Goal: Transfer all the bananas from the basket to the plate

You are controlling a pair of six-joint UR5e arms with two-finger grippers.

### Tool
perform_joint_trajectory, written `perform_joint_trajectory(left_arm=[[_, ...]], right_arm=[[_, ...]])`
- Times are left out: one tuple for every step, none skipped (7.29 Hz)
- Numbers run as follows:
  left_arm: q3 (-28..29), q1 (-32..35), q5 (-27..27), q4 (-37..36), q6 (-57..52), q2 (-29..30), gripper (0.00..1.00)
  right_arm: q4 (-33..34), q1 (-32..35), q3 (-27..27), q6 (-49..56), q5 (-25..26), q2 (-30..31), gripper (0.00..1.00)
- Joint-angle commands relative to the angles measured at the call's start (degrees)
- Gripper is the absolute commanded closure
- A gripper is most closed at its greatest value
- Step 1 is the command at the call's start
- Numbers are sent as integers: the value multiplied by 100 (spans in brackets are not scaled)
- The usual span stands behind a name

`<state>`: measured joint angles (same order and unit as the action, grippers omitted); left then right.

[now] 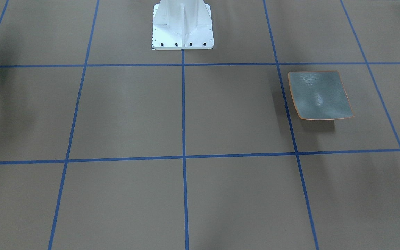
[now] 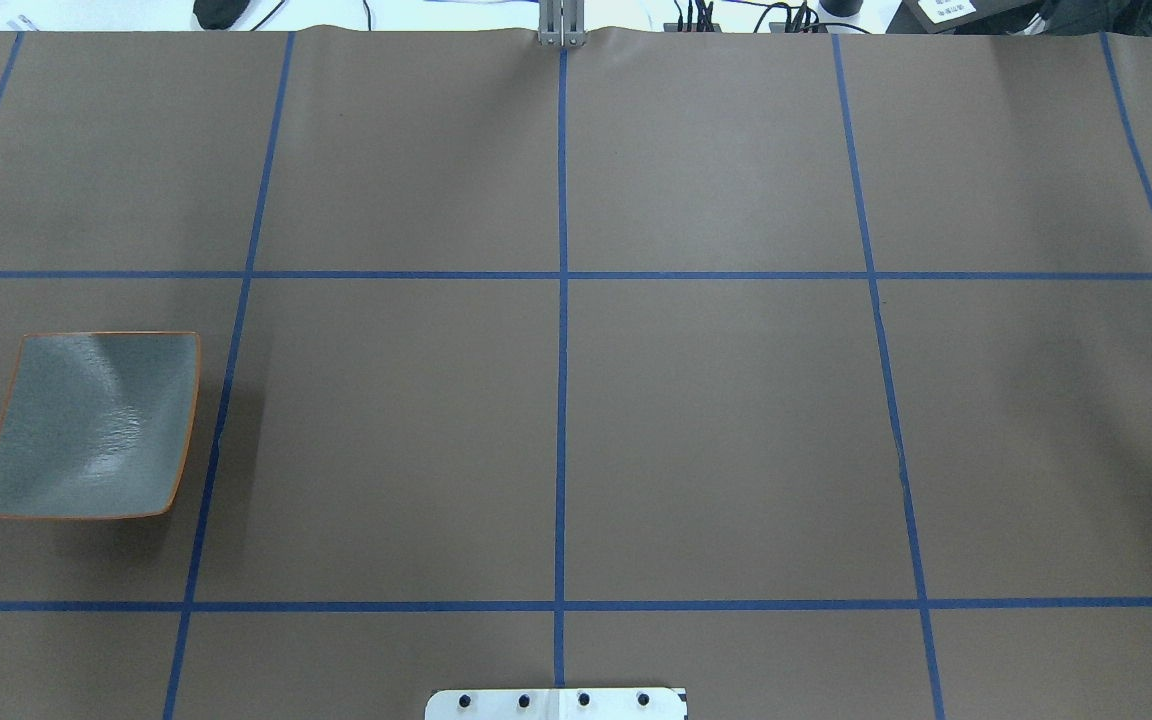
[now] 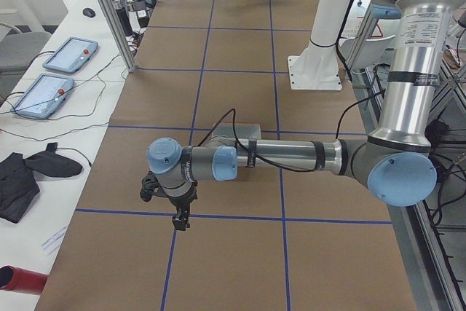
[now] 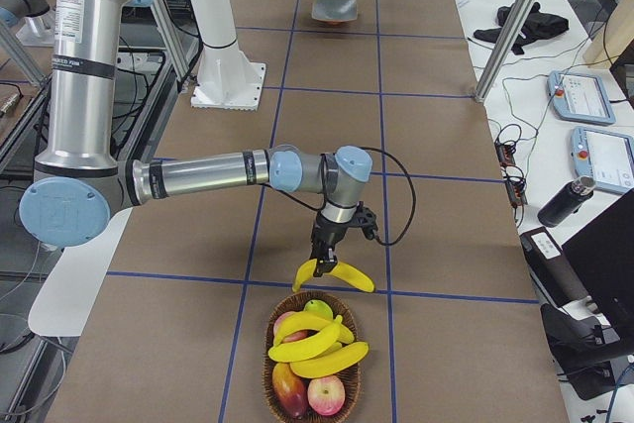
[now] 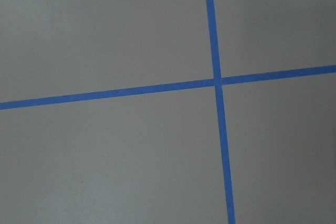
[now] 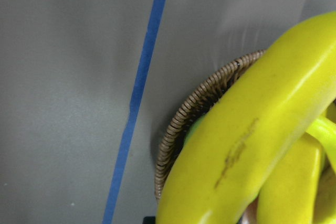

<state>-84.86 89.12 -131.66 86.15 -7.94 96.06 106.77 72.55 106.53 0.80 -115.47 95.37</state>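
A smooth, curved yellow banana [image 4: 347,274] hangs under the right gripper [image 4: 320,257], just above the round woven wicker basket [image 4: 269,369] at the desk's [image 2: 716,440] right end. The glossy, rippled square plate [image 2: 86,425] sits near the left end. The jaws are closed on the banana on that gripper, but I can't tell how they stand on the left gripper [image 3: 179,221].

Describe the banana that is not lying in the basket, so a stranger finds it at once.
At the table end on the robot's right stands a woven basket of fruit. Just above its rim, one banana hangs under the right gripper. Unlike the bananas piled in the basket, it is raised clear of them.
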Motion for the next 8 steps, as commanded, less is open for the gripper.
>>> perform_joint_trajectory(left_arm=[[-4,0,0,7,3,44,0],[-48,0,-17,16,-5,149,0],[21,-26,-17,381,-6,246,0],[196,-52,-17,1264,12,194,0],[598,-53,-17,1934,21,246,0],[750,-140,-26,2010,291,412,0],[734,-297,-26,2028,772,561,0],[717,-395,-87,2055,1133,650,0]], right_arm=[[1026,13,201,0,-89,-971,100],[1152,-4,262,-9,-142,-1281,100],[1222,-83,315,-18,-264,-1580,100],[1241,-344,272,-70,-265,-1948,100],[1241,-643,176,-79,-248,-2378,100],[1223,-872,132,-193,-248,-2748,100],[1154,-1188,140,-829,-274,-3160,100],[1014,-1582,140,-1732,-274,-3539,100]])
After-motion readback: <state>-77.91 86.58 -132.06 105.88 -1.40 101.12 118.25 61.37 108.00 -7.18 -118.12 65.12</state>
